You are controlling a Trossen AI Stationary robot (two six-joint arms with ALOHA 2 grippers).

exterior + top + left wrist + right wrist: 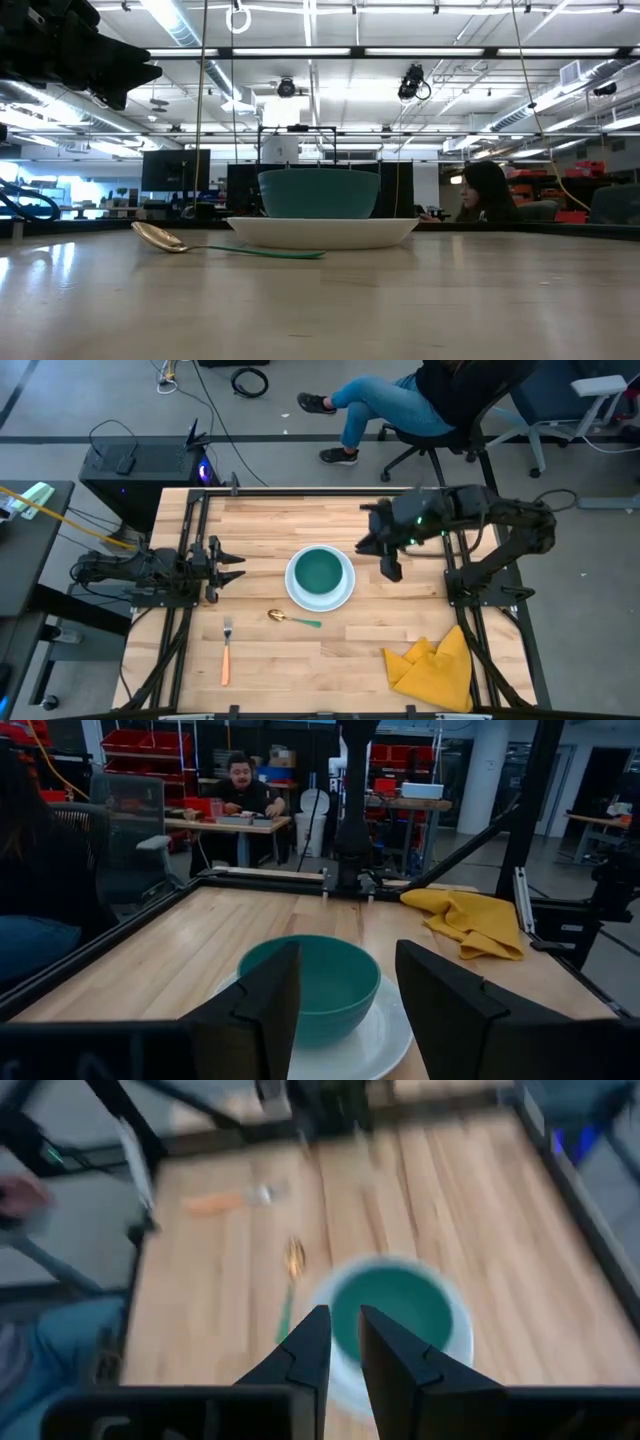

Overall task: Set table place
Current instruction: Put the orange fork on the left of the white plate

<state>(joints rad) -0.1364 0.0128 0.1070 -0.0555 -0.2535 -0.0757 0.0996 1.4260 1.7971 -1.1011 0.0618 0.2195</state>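
**A:** Since you asked how the place setting looks: your teal bowl [320, 571] is already sitting inside the white plate [320, 600], about mid-table [300, 670]. So that part's done, I'd say. The spoon [292, 619] lies just beside the plate's near edge, gold end pointing toward the left arm's side. The fork [227, 651] is farther off toward the left front corner, well apart from the plate.

**B:** So what's left for me?

**A:** My guess is the cutlery. Fork and spoon both look like they want moving up next to the plate properly, and maybe the yellow cloth [433, 665] too if it counts as a napkin. It's crumpled at the right front, well away from everything.

**B:** And the claws?

**A:** Your left gripper [238, 568] is parked low at the left edge, fingers partly open, nothing between them, aimed at the bowl. Your right gripper [390, 567] hangs above the table just to the right of the plate, fingers nearly together with a narrow gap, holding nothing.

**B:** Anything in the way?

**A:** Not really. A person sits in a chair beyond the far edge, off the table.
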